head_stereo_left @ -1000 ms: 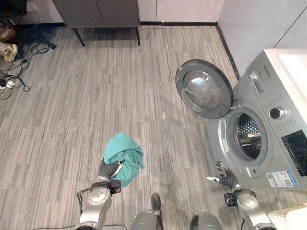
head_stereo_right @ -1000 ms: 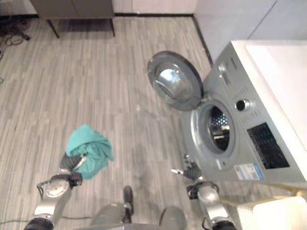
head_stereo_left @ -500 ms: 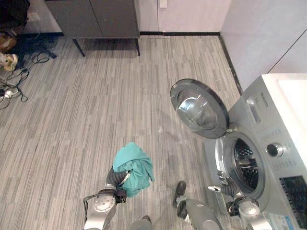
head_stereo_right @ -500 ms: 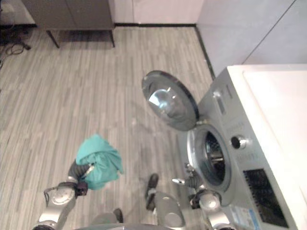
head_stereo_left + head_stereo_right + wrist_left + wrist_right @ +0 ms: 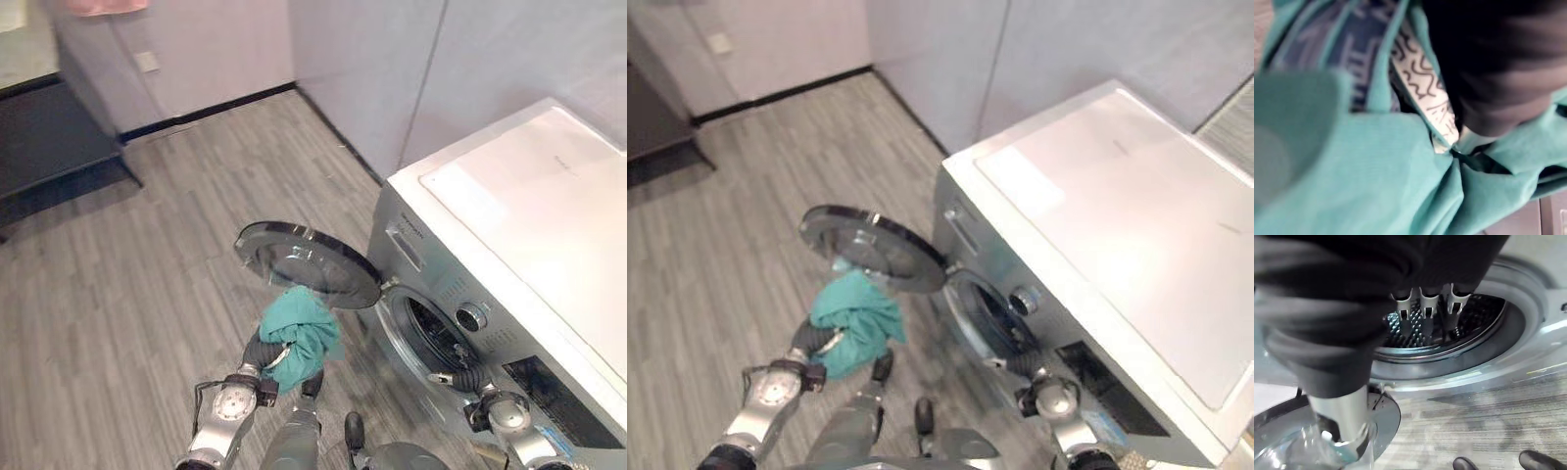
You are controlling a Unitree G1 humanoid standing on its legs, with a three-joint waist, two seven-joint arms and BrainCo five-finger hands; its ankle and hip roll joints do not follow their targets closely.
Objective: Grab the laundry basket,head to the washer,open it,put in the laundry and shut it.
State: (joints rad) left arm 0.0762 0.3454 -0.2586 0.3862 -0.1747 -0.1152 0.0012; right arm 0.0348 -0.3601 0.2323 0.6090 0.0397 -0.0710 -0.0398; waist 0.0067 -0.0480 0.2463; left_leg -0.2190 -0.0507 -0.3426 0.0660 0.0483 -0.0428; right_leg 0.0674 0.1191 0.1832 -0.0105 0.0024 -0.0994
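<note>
The silver washer (image 5: 509, 245) stands at the right, its round door (image 5: 309, 264) swung open toward me. The dark drum opening (image 5: 431, 338) faces left. A teal garment (image 5: 299, 333) is bunched over my left hand (image 5: 263, 351) and carried off the floor, just below the door's edge; it shows close up in the left wrist view (image 5: 1376, 171). My right hand (image 5: 458, 377) hovers open right before the drum, its straight fingers (image 5: 1422, 308) pointing at the perforated drum (image 5: 1469, 328).
A white wall (image 5: 392, 59) runs behind the washer. A low dark cabinet (image 5: 49, 147) stands at the far left. Grey plank floor (image 5: 147, 294) lies open to the left of the door.
The camera has swung and come nearer the washer, so the whole picture shifted. The teal garment now hangs right by the open door, and my right hand sits nearer the drum opening.
</note>
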